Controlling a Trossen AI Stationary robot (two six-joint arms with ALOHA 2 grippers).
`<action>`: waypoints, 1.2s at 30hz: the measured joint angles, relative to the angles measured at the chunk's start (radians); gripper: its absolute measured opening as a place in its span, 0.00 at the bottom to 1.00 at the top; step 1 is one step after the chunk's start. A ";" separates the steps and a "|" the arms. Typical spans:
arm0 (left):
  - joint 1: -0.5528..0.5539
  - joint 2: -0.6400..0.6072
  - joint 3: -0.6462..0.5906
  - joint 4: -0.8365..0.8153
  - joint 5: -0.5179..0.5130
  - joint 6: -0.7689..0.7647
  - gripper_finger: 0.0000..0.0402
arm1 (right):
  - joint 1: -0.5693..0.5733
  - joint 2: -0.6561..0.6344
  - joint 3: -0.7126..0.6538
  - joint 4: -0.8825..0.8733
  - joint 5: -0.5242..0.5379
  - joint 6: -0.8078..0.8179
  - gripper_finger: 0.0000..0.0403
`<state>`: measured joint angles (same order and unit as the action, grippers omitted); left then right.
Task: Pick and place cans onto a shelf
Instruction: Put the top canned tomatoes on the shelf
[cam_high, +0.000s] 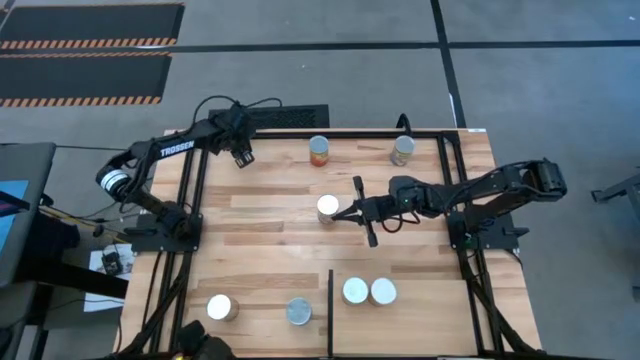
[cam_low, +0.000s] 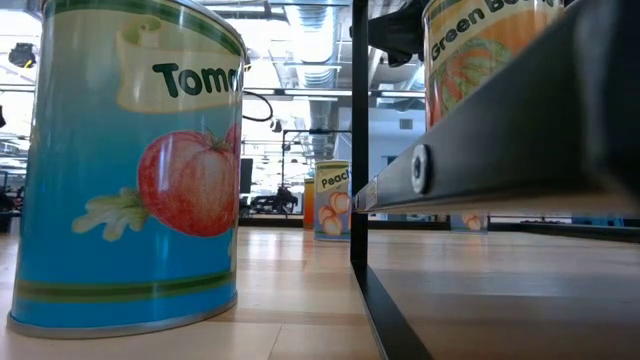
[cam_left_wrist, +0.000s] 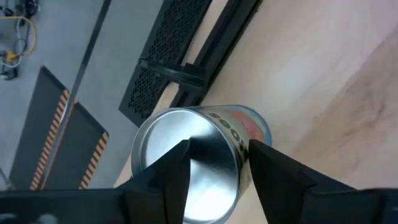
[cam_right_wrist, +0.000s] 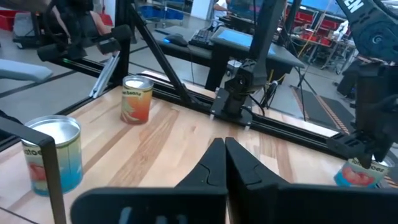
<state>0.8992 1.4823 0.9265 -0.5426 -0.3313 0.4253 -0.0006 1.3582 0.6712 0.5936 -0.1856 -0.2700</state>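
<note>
My left gripper (cam_high: 243, 155) is at the far left corner of the table (cam_high: 260, 240), set over a blue-labelled can (cam_left_wrist: 165, 134) that stands close to the black frame; my wrist view looks down onto its shiny top, but whether my hold has closed on its sides I cannot tell. My right gripper (cam_right_wrist: 225, 152) waits near the middle of the table with its fingers pressed together and holding nothing; in the high view a middle can (cam_high: 328, 208) stands just beside its tip. The shelf (cam_high: 430, 310) is the near right section beyond the divider bar (cam_high: 330, 300), and two cans (cam_high: 369, 291) already stand on it, touching or nearly so. The step in hand, as I judge it, is securing this corner can. To do it well I should sit square over the round top so both pads meet the wall evenly, not the rim; a tin wall is slick, so I want a firm, centred squeeze before any lift. I should then rise straight up, clear of the frame tube. The way to the shelf crosses my own right arm and the middle can, so I should carry high and set down beside the two cans without nudging them.
</note>
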 joint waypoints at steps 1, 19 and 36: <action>0.003 0.002 0.001 0.002 0.001 0.002 0.33 | 0.000 0.000 0.000 0.001 0.000 0.000 0.01; -0.029 -0.162 0.052 -0.162 0.267 -0.004 0.00 | 0.033 -0.023 0.000 0.009 0.004 0.007 0.02; -0.571 -0.282 0.246 -0.152 0.270 -0.177 0.00 | 0.257 -0.290 0.000 -0.396 0.386 0.024 0.01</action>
<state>0.3278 1.1998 1.1726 -0.6941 -0.0608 0.2482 0.2566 1.0680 0.6712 0.1980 0.2004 -0.2463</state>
